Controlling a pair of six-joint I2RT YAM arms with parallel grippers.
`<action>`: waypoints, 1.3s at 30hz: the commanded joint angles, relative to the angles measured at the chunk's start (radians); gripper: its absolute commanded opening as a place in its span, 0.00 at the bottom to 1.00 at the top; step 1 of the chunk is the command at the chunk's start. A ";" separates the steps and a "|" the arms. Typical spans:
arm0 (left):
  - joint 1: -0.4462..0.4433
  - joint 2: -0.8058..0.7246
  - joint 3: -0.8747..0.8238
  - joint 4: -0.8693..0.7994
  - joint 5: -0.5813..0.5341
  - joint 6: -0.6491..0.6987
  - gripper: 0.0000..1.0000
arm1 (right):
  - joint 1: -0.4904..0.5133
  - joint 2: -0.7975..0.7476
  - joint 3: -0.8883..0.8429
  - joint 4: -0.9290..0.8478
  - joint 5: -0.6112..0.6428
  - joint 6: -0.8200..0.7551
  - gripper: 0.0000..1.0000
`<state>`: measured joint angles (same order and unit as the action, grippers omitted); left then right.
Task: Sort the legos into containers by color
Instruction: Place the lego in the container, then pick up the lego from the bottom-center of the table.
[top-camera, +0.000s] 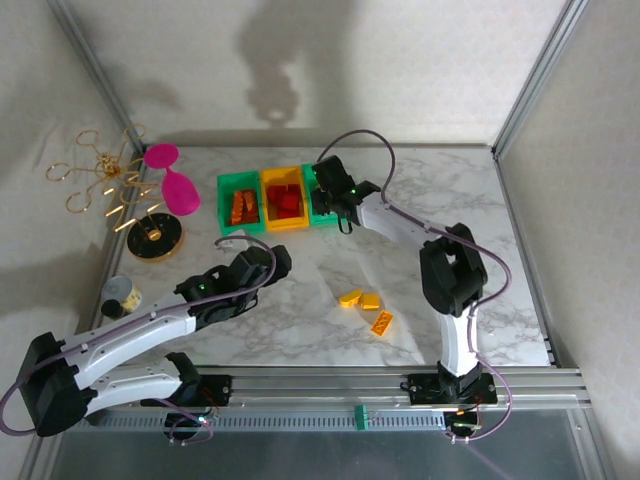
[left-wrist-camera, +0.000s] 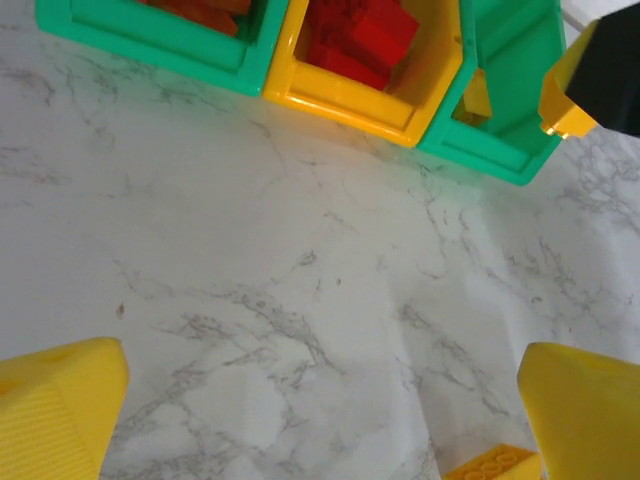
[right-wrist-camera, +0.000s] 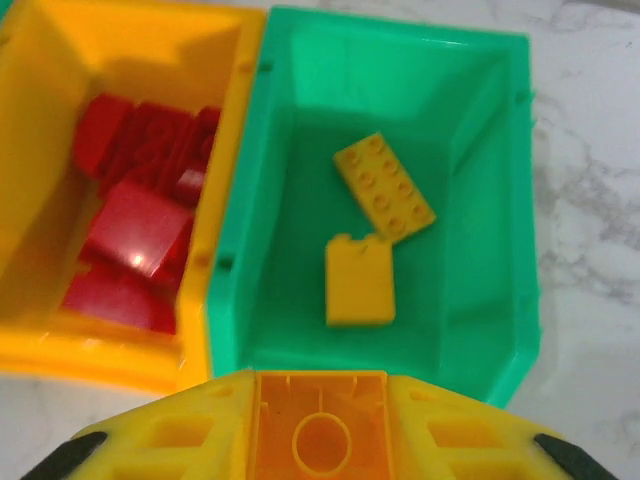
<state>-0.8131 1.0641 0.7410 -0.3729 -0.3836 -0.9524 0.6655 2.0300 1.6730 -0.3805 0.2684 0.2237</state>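
Note:
Over the right green container (right-wrist-camera: 490, 210) my right gripper (right-wrist-camera: 320, 455) is shut on a yellow-orange lego (right-wrist-camera: 320, 405), whose hollow underside faces the camera. Two yellow legos (right-wrist-camera: 385, 185) lie inside this bin. The yellow container (right-wrist-camera: 40, 120) beside it holds red legos (right-wrist-camera: 130, 230). From above, the right gripper (top-camera: 338, 205) covers most of the right green bin (top-camera: 316, 212); the yellow bin (top-camera: 283, 200) and the left green bin (top-camera: 240, 205), which holds orange bricks, stand to its left. My left gripper (top-camera: 275, 262) is open above bare marble, its fingers (left-wrist-camera: 60, 410) wide apart.
Three loose yellow and orange legos (top-camera: 350, 297) (top-camera: 371, 301) (top-camera: 382, 322) lie mid-table, in front of the bins. A pink goblet (top-camera: 175, 185) and a gold wire stand (top-camera: 150, 235) sit at the back left. An aluminium rail (top-camera: 400, 380) runs along the near edge.

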 joint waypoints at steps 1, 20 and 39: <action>0.022 0.022 0.043 0.019 0.008 0.039 1.00 | -0.037 0.097 0.107 0.030 0.063 0.003 0.34; -0.042 -0.028 0.007 -0.014 0.048 0.003 1.00 | 0.021 -0.248 -0.228 -0.014 -0.059 0.034 0.66; -0.199 -0.115 -0.112 -0.037 -0.001 -0.192 1.00 | 0.269 -0.486 -0.710 -0.172 -0.079 0.222 0.78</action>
<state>-1.0027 0.9646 0.6483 -0.3874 -0.3523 -1.0840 0.9119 1.5562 0.9852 -0.5316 0.1967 0.3958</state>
